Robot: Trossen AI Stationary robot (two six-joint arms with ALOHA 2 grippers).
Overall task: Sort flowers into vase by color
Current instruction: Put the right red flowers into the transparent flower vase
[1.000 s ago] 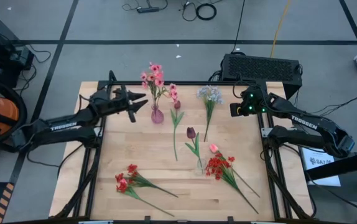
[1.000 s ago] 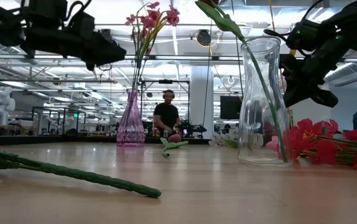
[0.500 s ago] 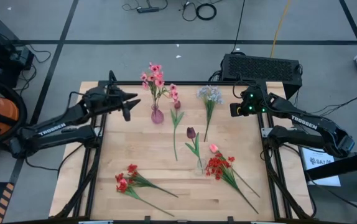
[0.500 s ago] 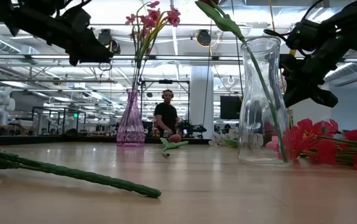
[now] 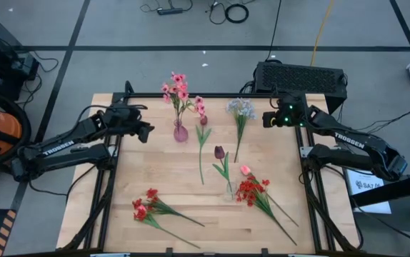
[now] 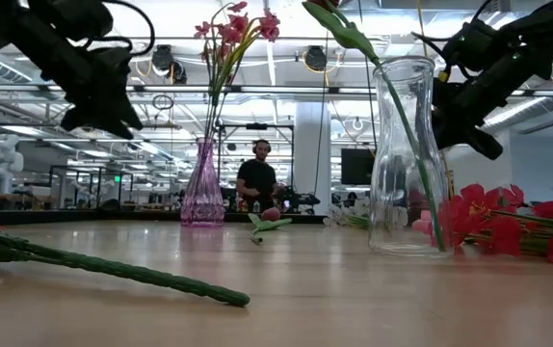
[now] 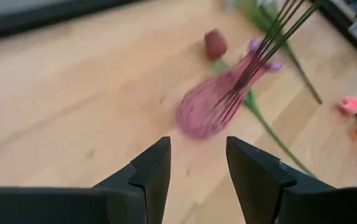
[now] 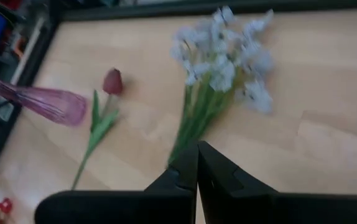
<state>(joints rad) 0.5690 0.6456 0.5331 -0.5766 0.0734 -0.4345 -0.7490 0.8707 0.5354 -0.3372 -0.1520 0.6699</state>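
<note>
A pink vase (image 5: pixel 181 130) stands near the far edge and holds pink sprays (image 5: pixel 176 87). A clear vase (image 5: pixel 228 188) stands mid-table with a maroon tulip (image 5: pixel 219 151) in it. Lying flat on the table are a pale blue-white sprig (image 5: pixel 241 108), another maroon tulip (image 5: pixel 203 120), a pink bud (image 5: pixel 245 170) and two red clusters (image 5: pixel 250 190) (image 5: pixel 142 207). My left gripper (image 7: pixel 197 146) is open and empty, hovering left of the pink vase (image 7: pixel 213 102). My right gripper (image 8: pixel 197 148) is shut and empty, in the air right of the sprig (image 8: pixel 225 56).
A green stalk (image 6: pixel 113 270) of the near-left red cluster lies across the near left of the table. Bare wood (image 5: pixel 148 168) shows between the pink vase and that cluster. A dark box (image 5: pixel 301 78) sits behind the far right corner. A person (image 6: pixel 257 178) sits far behind the table.
My left gripper has drawn back from beside the pink vase toward the table's left edge. It has tipped from pointing level at the vase to pointing downward. My right gripper has shifted slightly up and toward the far edge. No flower or vase has moved.
</note>
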